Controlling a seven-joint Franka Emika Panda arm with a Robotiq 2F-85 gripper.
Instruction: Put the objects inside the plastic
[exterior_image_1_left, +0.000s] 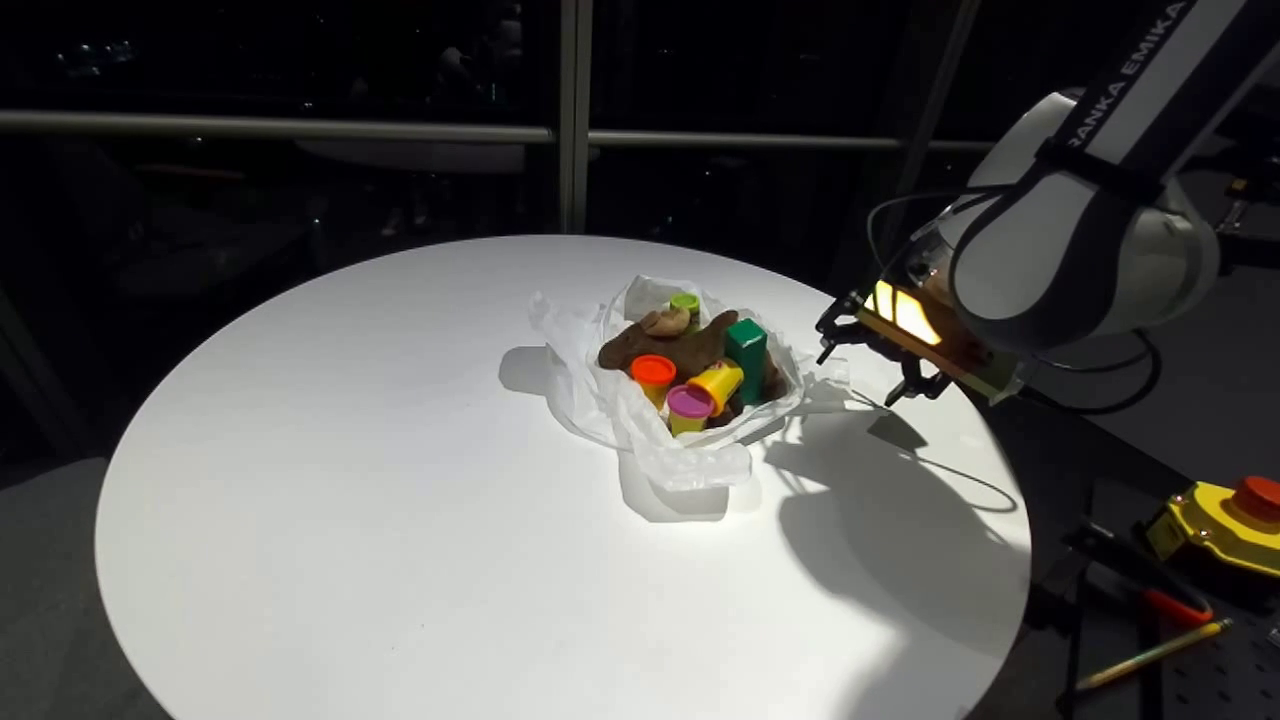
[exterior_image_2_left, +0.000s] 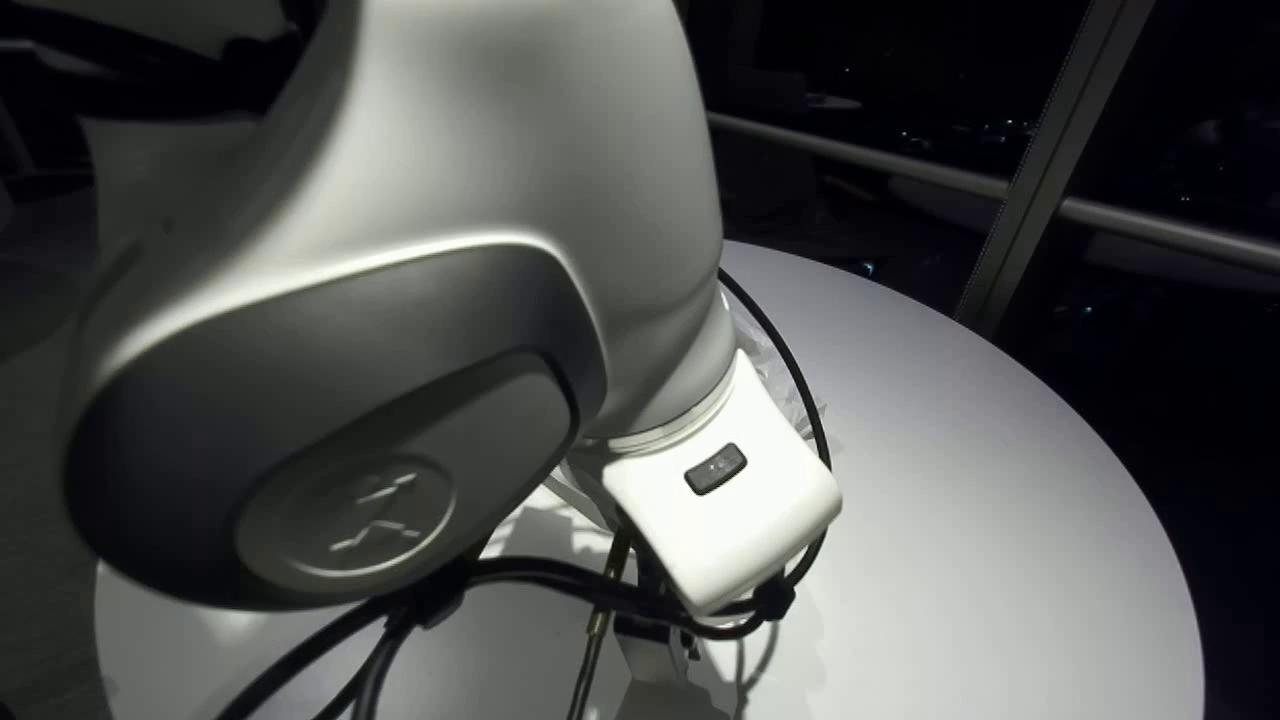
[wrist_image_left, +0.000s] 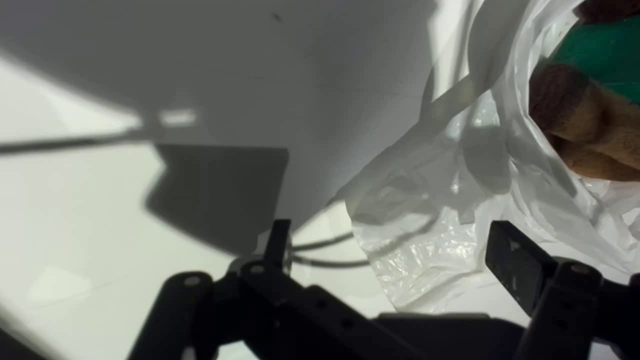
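Observation:
The plastic, a wrinkled translucent bag (exterior_image_1_left: 590, 385), lies spread with its mouth up on the white table. Inside it rest a brown plush (exterior_image_1_left: 690, 352), an upright green block (exterior_image_1_left: 747, 348) and several small pots, among them an orange-lidded one (exterior_image_1_left: 654, 370), a magenta-lidded one (exterior_image_1_left: 689, 402) and a tipped yellow one (exterior_image_1_left: 716, 384). To the bag's side, above the table, hangs my gripper (exterior_image_1_left: 858, 378), its jaws wide apart with nothing held. In the wrist view a bag handle (wrist_image_left: 425, 250) lies below and beyond the gripper (wrist_image_left: 392, 245); the green block (wrist_image_left: 605, 55) shows at upper right.
The round table (exterior_image_1_left: 350, 520) ends close beneath the arm. Beyond its edge sit a yellow box with a red button (exterior_image_1_left: 1225, 525) and a pencil (exterior_image_1_left: 1155, 655). The arm (exterior_image_2_left: 560, 200) hides most of the bag in an exterior view; loose cables (exterior_image_2_left: 540, 572) hang from it.

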